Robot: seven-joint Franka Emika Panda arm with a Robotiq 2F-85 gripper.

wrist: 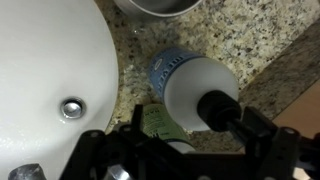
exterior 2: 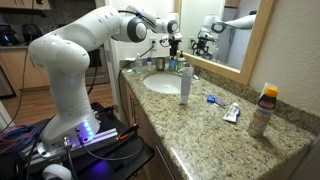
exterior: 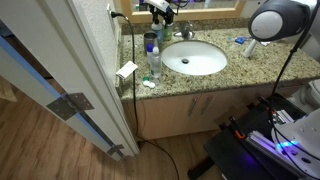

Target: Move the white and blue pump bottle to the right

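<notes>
Wrist view: gripper [wrist: 175, 150] is showing only as dark, blurred shapes along the bottom edge, but the jaws are apart. The top of the white and blue pump bottle [wrist: 185, 80] is hiding its lower body, and its label is blurring past reading. The top edge is cutting a grey round rim [wrist: 155, 5], identity unclear. Sink basin [wrist: 45, 60] is running off the left edge.

Exterior views: door [exterior: 50, 70] is blocking the counter's left end. The picture's edges are cropping the robot arm [exterior: 282, 20]. Gripper and bottle are merging with the faucet clutter, too small to separate. Small blue item [exterior 2: 212, 99] is staying too tiny to name.
</notes>
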